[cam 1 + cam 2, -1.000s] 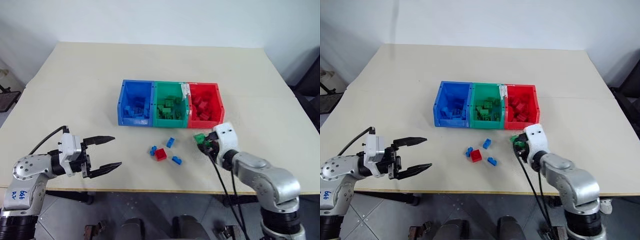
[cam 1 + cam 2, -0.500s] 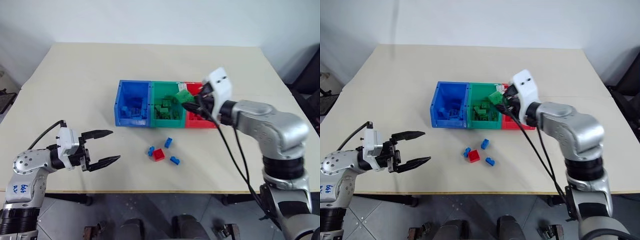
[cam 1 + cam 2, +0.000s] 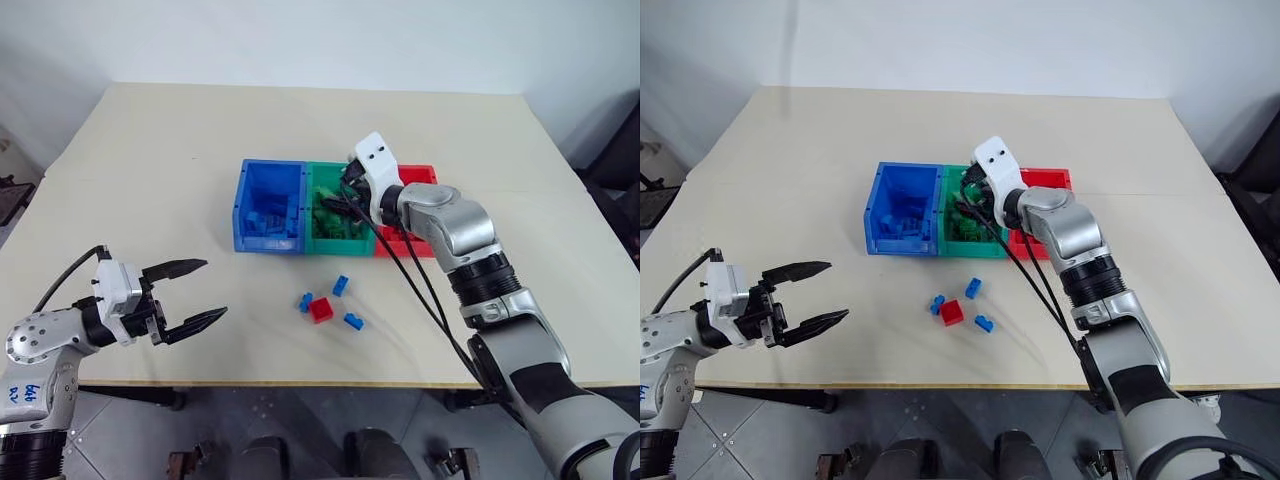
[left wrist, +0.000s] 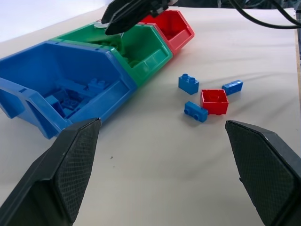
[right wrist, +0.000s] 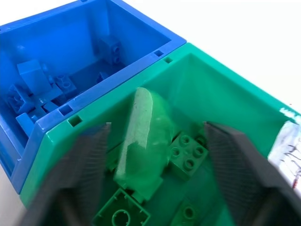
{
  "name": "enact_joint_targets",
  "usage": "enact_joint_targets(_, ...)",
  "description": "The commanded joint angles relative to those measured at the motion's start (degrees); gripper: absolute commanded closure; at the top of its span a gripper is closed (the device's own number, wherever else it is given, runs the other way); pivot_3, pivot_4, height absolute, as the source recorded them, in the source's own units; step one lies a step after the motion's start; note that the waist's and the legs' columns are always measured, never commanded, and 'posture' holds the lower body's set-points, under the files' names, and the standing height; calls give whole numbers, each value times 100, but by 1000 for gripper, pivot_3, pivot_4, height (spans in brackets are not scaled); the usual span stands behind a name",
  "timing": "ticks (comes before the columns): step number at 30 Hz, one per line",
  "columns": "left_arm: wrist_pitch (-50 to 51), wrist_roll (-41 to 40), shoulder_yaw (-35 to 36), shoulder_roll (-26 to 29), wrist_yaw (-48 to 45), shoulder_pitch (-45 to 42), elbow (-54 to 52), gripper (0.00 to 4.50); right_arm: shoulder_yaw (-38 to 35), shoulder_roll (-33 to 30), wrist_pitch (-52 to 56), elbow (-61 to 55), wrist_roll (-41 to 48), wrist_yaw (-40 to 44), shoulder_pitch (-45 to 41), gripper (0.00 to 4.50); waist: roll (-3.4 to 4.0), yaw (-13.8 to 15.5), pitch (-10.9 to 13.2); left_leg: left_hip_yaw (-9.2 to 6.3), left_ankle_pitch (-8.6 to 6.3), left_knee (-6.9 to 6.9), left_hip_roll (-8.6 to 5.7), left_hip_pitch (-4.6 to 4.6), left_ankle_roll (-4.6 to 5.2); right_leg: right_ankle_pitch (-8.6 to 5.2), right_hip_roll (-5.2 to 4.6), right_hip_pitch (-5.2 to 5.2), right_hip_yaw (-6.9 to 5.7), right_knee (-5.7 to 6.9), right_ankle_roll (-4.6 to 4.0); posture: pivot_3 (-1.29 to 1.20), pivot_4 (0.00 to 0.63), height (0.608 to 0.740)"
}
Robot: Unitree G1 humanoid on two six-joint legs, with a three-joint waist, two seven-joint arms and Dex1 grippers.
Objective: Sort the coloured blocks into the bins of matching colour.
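Pale counter (image 3: 150,160): three blue blocks (image 3: 340,285) and one red block (image 3: 320,310) remain unsorted at frame centre below the bins (image 3: 272,205); a blurred green block (image 5: 141,136) falls into the green bin beneath the wide right pincer (image 3: 345,200); left pincer (image 3: 190,292) wide, empty, lower left.

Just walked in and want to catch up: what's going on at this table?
A robot is sorting toy bricks into bins by colour. Its right gripper is over the green bin, fingers apart, with a blurred green brick dropping between them. The left gripper hangs open near the table's front edge. Three blue bricks and a red brick lie on the table.
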Motion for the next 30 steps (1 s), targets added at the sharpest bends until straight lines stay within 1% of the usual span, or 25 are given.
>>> enact_joint_targets(1,-112,-17,0,11,-7,-162,-38,0,-230,-242,84,-666,24,211,31,17,2,1,1,0,0,0,0,0,-1,0,-2,0,-6,-1,0,0,150,740)
enact_joint_targets(5,-125,25,-226,-56,-97,-515,202,0,-372,-478,404,-1416,184,382,384,17,1,35,0,-6,1,1,0,0,-1,0,-20,5,-53,-2,0,0,150,740)
enact_joint_targets(6,-151,51,-312,-79,-156,-673,345,0,-400,-683,419,-1801,289,616,670,17,0,30,0,-6,1,2,0,-1,-1,0,-31,7,-83,-4,0,0,150,740)
enact_joint_targets(8,-205,106,-472,-127,-256,-986,646,0,-697,-1259,595,-2697,813,1342,1445,17,0,140,0,-9,1,1,-4,-3,0,0,-44,10,-118,-9,0,0,150,740)
enact_joint_targets(9,-236,120,-512,-136,-301,-1084,762,0,-813,-1444,677,-2987,1014,1556,1695,17,0,158,0,-21,-1,2,-4,-5,2,0,-44,13,-129,-9,0,0,150,740)
enact_joint_targets(10,-273,136,-540,-148,-340,-1171,880,0,-1009,-1704,554,-3289,1167,1798,2073,17,3,175,2,-24,-7,4,-4,-4,6,0,-43,15,-131,-6,0,0,150,740)
enact_joint_targets(12,-356,169,-575,-166,-429,-1310,1119,0,-1649,-2177,25,-3772,1528,2438,2984,17,6,189,4,-21,-10,5,-17,-11,14,0,-56,18,-137,-18,0,0,150,740)
enact_joint_targets(14,-414,180,-585,-160,-516,-1362,1284,0,-2110,-2611,-300,-3988,1704,2943,3712,17,8,195,5,-17,-16,12,-24,-14,24,1,-65,24,-148,-25,2,0,150,740)
enact_joint_targets(17,-436,137,-548,-86,-723,-1260,1447,0,-2960,-3219,-629,-3949,1972,3806,4812,17,9,155,9,-13,-22,29,-27,-8,35,1,-73,40,-166,-29,3,0,150,740)
enact_joint_targets(18,-425,122,-530,-53,-777,-1204,1470,0,-3244,-3364,-702,-3873,2017,4037,5115,17,11,107,16,3,-24,34,-24,7,38,1,-76,65,-175,-52,3,0,150,740)
enact_joint_targets(19,-382,96,-509,-14,-822,-1130,1461,0,-3547,-3527,-825,-3784,1960,4336,5482,17,14,103,18,25,-25,35,-11,24,42,1,-76,100,-194,-102,3,0,150,740)
enact_joint_targets(20,-327,85,-502,45,-880,-1061,1459,0,-3826,-3641,-882,-3732,1952,4571,5796,17,21,174,21,25,-27,33,4,16,55,1,-77,112,-223,-143,3,0,150,740)
enact_joint_targets(21,-290,81,-496,82,-922,-1024,1462,0,-3980,-3731,-938,-3709,1989,4688,6012,17,33,215,28,11,-19,29,9,26,39,1,-75,114,-235,-129,3,0,150,740)
enact_joint_targets(24,-328,80,-446,118,-982,-1029,1531,0,-4133,-3931,-1037,-3758,1996,4905,6577,17,34,256,29,6,-12,32,8,20,26,0,-79,117,-237,-133,1,0,150,740)
enact_joint_targets(27,-335,94,-431,103,-972,-1032,1514,0,-3960,-3919,-1131,-3762,2009,4796,6497,17,32,232,28,8,-10,34,8,21,24,0,-79,121,-236,-140,1,0,150,740)
enact_joint_targets(30,-368,109,-427,61,-903,-1003,1428,0,-3425,-3784,-931,-4248,2063,4388,6231,17,34,179,28,6,-7,33,9,21,18,-1,-79,116,-236,-137,0,0,150,740)
